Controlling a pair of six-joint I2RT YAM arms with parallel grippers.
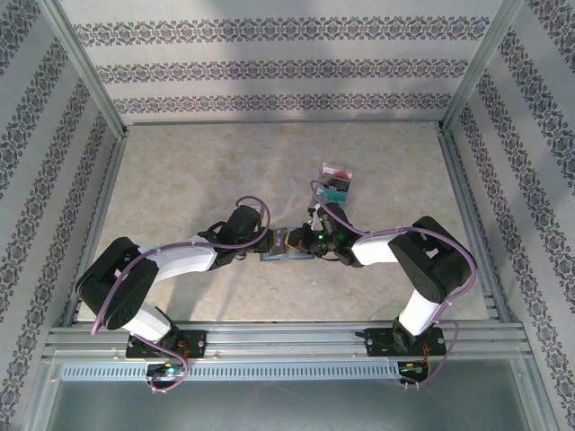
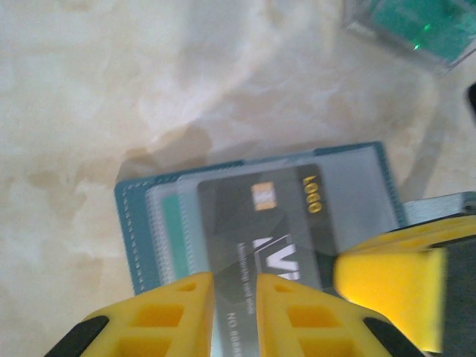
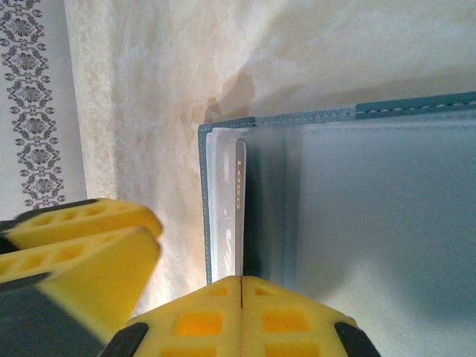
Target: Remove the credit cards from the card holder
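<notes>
The card holder lies open on the table between my two grippers, teal-blue outside and blue-grey inside. A dark credit card with gold lettering sticks partly out of its pocket. A teal card shows through the pocket beside it. My left gripper hovers over the dark card, jaws a narrow gap apart with nothing between them. My right gripper is shut on the dark card's edge. In the overhead view the left gripper and right gripper almost meet.
Red, teal and dark items lie in a clear plastic case just beyond the right gripper, and its teal part shows at the left wrist view's top right. Metal frame rails and patterned walls border the marbled table.
</notes>
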